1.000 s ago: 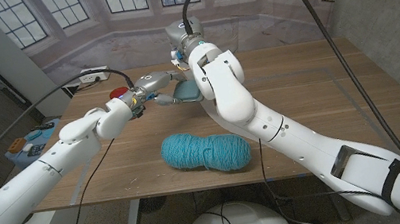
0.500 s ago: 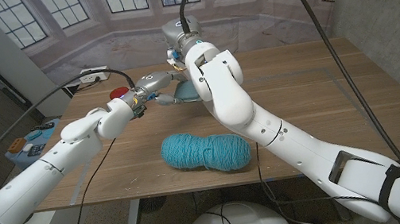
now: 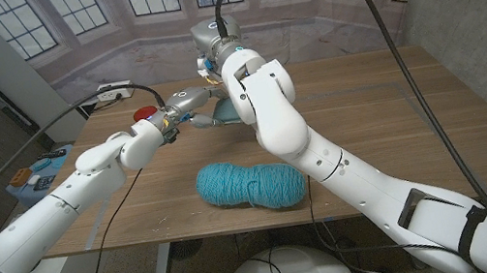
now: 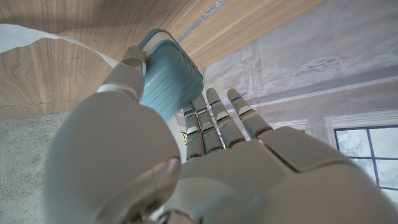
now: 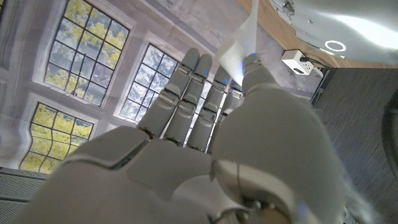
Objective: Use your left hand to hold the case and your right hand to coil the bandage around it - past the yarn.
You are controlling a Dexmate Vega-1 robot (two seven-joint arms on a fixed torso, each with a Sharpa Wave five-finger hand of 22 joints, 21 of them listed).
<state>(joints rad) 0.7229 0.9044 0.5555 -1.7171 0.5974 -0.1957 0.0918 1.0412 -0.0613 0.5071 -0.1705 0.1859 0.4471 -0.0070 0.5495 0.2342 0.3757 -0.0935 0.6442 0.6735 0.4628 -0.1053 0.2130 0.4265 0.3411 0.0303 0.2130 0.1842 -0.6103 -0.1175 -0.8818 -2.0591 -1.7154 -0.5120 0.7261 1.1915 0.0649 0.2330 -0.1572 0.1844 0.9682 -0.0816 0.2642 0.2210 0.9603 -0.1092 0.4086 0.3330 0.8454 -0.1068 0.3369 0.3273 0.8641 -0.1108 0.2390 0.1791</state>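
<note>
The wooden counter carries a skein of teal yarn near its front edge, lying on its side, well apart from both hands. Behind the yarn, toward the far side of the counter, the right arm reaches across and up, hiding most of the light blue case. The left hand grips that case, thumb on one side and fingers along the ribbed face, as the left wrist view shows. A white bandage trails from the case across the wood. The right hand is raised above the case, pinching a strip of the bandage between thumb and fingers.
</note>
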